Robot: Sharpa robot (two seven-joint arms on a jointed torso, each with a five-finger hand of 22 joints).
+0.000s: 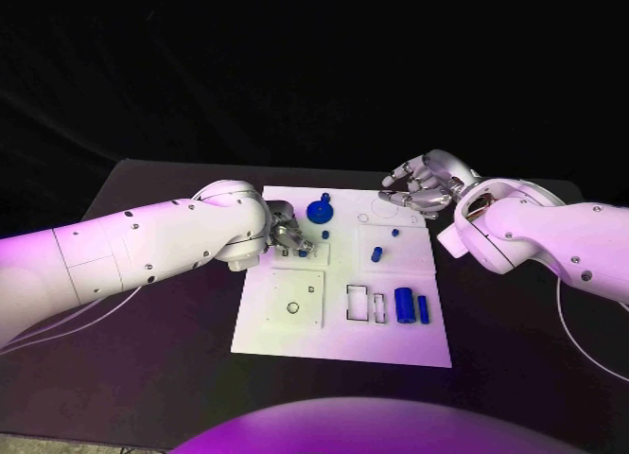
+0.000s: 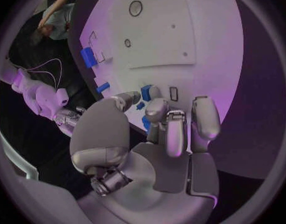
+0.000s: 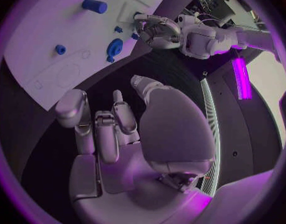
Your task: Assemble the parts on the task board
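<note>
Here, left hand [image 1: 289, 234] pinches one blue part [image 1: 304, 252]; right hand [image 1: 426, 182] hovers released.

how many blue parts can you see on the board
7, perhaps more hidden under the left hand: a round knobbed part at the far edge, a small one mid-board, a small one and a short cylinder on the right plate, two cylinders near the right edge, and one by the left hand's fingers.

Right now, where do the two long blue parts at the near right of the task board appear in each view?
Head view: the long blue parts lie side by side by the board's near right corner.
Left wrist view: at the board's edge, beyond the fingers.
Right wrist view: out of view.
Shared landmark: the left robot hand.
</note>
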